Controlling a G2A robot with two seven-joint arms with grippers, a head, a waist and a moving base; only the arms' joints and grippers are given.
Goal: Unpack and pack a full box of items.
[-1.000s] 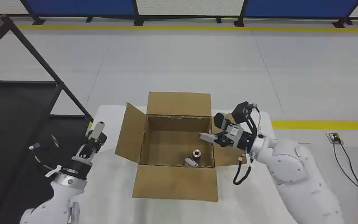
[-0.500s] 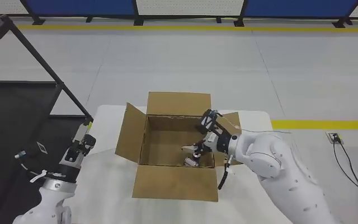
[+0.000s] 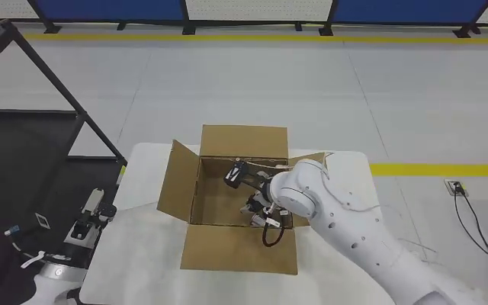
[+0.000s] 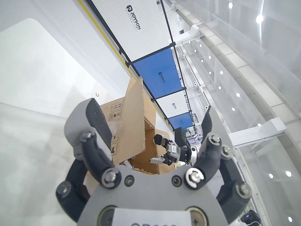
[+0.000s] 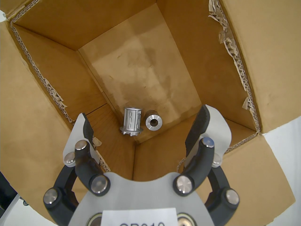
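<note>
White table (image 3: pixel 141 244), blue panels (image 3: pixel 107 9) far behind, yellow floor line (image 3: pixel 427 169), black frame (image 3: pixel 61 88) alongside, perhaps a socket (image 3: pixel 455 187).

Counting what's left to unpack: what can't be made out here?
Top view: the right arm covers the corner of the box where the metal sleeve and cylinder lie.
Left wrist view: a flap hides the box floor.
Right wrist view: whether sleeve and cylinder touch is unclear.
</note>
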